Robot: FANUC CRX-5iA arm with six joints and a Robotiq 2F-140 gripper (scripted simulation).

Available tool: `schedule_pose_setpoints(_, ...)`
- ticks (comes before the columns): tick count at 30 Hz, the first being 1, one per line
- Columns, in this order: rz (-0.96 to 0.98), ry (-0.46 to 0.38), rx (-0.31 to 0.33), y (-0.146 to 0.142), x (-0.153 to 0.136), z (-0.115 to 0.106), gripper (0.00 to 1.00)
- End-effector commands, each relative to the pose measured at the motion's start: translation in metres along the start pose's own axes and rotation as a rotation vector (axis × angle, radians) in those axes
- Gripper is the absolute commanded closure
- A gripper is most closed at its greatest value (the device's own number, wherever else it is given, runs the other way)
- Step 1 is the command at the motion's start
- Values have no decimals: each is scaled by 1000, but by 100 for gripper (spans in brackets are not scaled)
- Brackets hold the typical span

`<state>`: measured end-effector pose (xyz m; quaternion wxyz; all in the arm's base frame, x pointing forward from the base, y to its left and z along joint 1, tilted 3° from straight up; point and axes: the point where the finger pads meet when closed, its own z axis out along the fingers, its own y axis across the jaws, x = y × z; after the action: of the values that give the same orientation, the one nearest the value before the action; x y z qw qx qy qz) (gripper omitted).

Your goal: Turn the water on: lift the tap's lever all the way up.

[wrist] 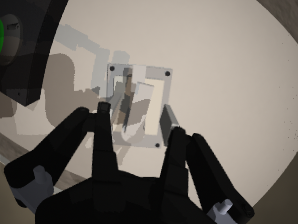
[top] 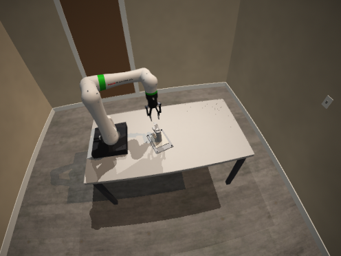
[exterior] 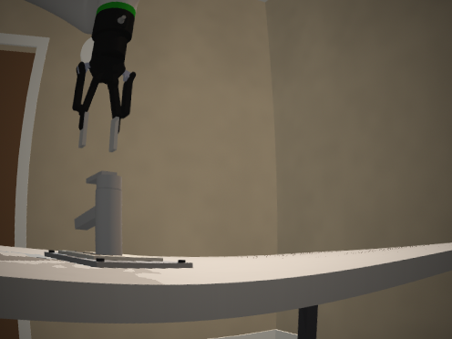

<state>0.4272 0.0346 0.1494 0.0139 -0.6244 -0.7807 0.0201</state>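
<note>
The claw (exterior: 97, 135) hangs partly open, its two fingers apart with nothing between them. Directly below it, well clear of the fingertips (exterior: 113, 138), stands the tap (exterior: 108, 214) on its base plate (exterior: 137, 262) on the table (top: 206, 137). The tap's lever (exterior: 103, 178) lies flat across its top. Red lettering on the arm (top: 117, 82) behind the claw is too small to read.

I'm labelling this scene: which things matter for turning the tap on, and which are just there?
For the job:
- gripper, open, above the tap
- tap
- tap's lever

Just there:
- base plate
- table
- door
</note>
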Motion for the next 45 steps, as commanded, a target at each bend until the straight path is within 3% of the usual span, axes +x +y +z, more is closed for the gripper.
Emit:
schedule_pose_setpoints(1, 0, 0, 0, 0, 0, 4, 60)
schedule_pose_setpoints(26, 0, 0, 0, 1, 1, 38, 60)
schedule_pose_setpoints(45, 0, 0, 0, 1, 1, 43, 60)
